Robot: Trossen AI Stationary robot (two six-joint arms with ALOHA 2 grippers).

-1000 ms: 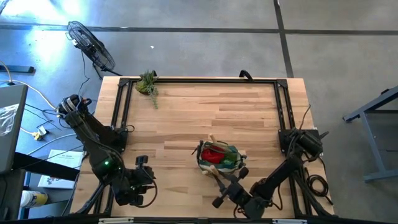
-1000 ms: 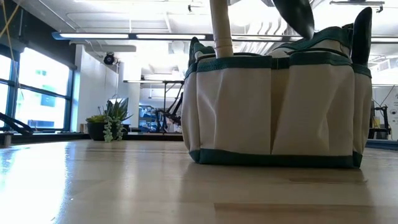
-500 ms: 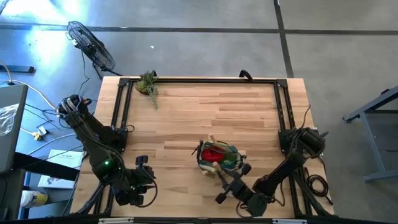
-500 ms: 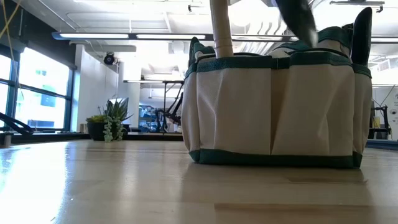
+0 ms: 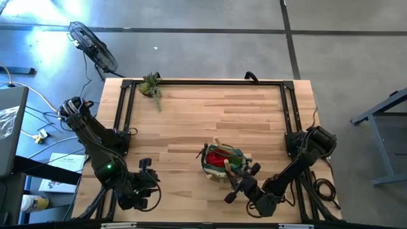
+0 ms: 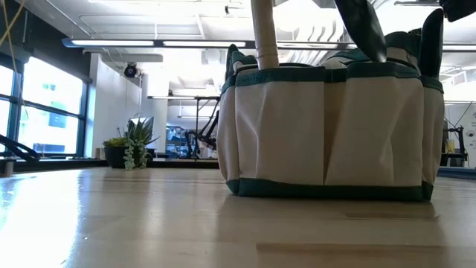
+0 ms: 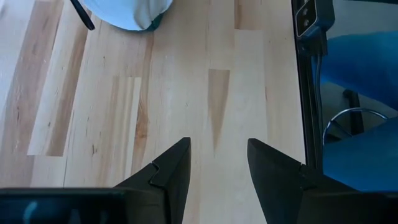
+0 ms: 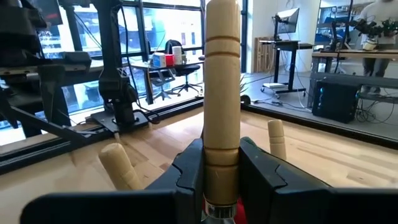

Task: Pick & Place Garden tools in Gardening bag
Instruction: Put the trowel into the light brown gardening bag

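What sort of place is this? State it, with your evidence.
Probably a robotics lab or workshop: a framed wooden table on bare concrete, a floor fan beside it, and desks with monitors and other equipment in the room behind.

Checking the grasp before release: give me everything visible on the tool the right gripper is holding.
The wooden handle is a pale, smooth round dowel with two turned grooves near its far end. The right gripper is shut on it, one dark finger on each side, near its metal collar. A dark blade, probably this tool's, angles down into the gardening bag in the low view. From above, the gripper sits at the bag's near-right edge. What kind of blade it is cannot be told.
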